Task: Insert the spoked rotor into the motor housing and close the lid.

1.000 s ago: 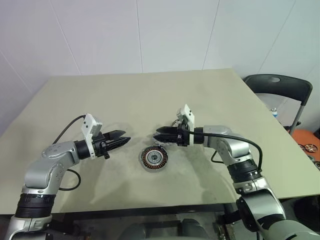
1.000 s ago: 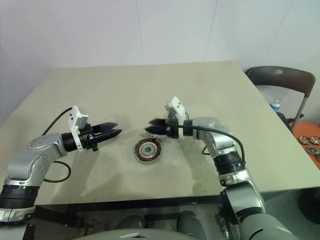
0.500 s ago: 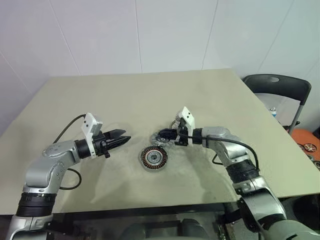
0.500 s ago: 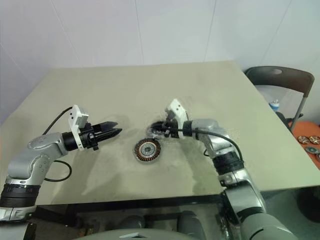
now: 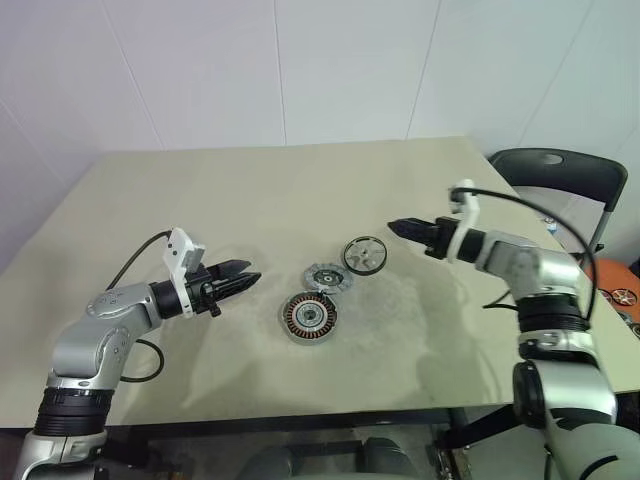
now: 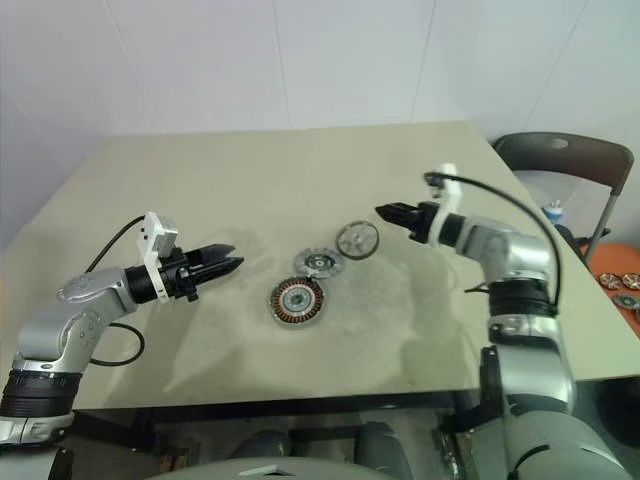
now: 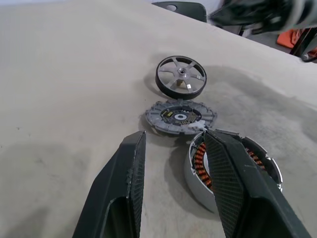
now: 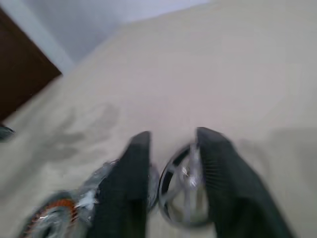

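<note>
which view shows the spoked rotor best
The left wrist view: the rotor lies tilted on the table, its dark ring, spokes and hub all distinct. The eye views show it small, beside the lid. The right wrist view shows it blurred, partly hidden by that gripper's fingers.

On the table [image 5: 200,190], away from its edges: 1 spoked rotor [image 5: 364,254], 1 lid [image 5: 326,277], 1 motor housing [image 5: 308,317]. Off its right edge stands 1 chair [image 5: 560,180].

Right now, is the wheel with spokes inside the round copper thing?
No, it is out. The spoked wheel lies on the table, apart from the copper motor; the grey lid lies between them.
</note>
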Tool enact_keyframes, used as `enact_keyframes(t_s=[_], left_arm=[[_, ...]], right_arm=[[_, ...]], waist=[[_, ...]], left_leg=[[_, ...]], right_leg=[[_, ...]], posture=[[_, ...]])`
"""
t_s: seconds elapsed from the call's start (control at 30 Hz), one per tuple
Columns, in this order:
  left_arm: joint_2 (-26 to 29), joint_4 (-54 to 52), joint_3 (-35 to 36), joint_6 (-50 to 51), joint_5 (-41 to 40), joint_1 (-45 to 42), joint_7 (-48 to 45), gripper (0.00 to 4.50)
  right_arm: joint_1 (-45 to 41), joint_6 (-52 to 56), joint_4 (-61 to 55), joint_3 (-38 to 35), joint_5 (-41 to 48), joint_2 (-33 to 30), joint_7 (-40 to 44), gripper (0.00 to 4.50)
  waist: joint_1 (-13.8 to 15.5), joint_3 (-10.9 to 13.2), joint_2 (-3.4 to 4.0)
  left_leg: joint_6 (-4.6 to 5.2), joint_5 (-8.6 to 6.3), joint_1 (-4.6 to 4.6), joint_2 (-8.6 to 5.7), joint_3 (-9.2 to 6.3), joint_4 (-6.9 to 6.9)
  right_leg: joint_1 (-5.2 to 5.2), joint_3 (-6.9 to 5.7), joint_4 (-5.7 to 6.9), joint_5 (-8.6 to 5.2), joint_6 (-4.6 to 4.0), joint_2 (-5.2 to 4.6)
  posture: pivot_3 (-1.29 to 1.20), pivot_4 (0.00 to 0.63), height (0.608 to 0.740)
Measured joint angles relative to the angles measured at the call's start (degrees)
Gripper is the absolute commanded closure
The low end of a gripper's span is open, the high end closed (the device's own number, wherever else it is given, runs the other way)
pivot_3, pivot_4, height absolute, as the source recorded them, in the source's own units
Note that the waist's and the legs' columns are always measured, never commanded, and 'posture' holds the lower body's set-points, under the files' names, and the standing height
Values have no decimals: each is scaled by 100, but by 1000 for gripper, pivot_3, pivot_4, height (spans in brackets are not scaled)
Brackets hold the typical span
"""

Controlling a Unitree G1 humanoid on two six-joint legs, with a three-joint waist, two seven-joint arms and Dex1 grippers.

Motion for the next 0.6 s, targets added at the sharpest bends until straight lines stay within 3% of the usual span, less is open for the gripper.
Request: enact_keyframes(t_s=[0.23, 0.6], left_arm=[[-26, 23, -7, 3, -5, -170, -53, 2508], [121, 22, -1, 59, -13, -276, -281, 2508]], right_arm=[[967, 856, -163, 478, -60, 42, -160, 2734], [821, 163, -353, 575, -269, 571, -626, 2734]], waist=[[-28, 0, 0], [-130, -2, 0]], left_leg=[[3, -1, 3, 3, 36, 11], [3, -1, 13, 5, 45, 14]], right_leg=[[0, 9, 5, 8, 8, 0], [0, 22, 1, 21, 18, -3]], posture=[[0, 0, 740], [0, 0, 740]])
